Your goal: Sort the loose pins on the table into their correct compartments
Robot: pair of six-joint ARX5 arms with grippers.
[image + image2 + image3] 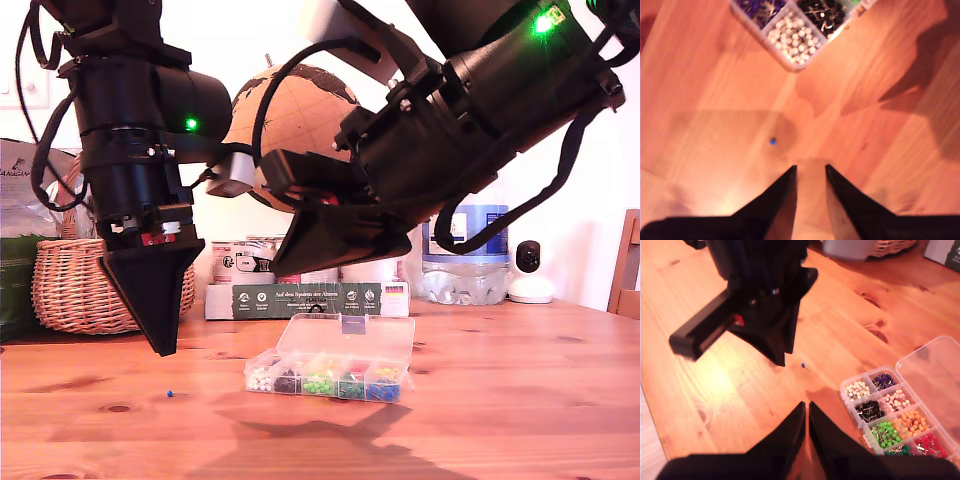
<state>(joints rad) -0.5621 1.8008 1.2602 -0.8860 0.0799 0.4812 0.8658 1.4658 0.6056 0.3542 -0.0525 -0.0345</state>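
A single blue pin (171,393) lies on the wooden surface (520,400), toward the exterior view's left of the open clear box (330,375) of colour-sorted pins. My first gripper (165,345) hangs above the pin, fingers slightly apart, empty. My second gripper (806,407) hovers near the box, fingers nearly together, holding nothing.

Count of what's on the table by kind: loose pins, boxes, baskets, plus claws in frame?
Loose pins: 1, a blue pin
Box: 1
Basket: 1
Claws: 2, my first claw and my second claw
Total: 5
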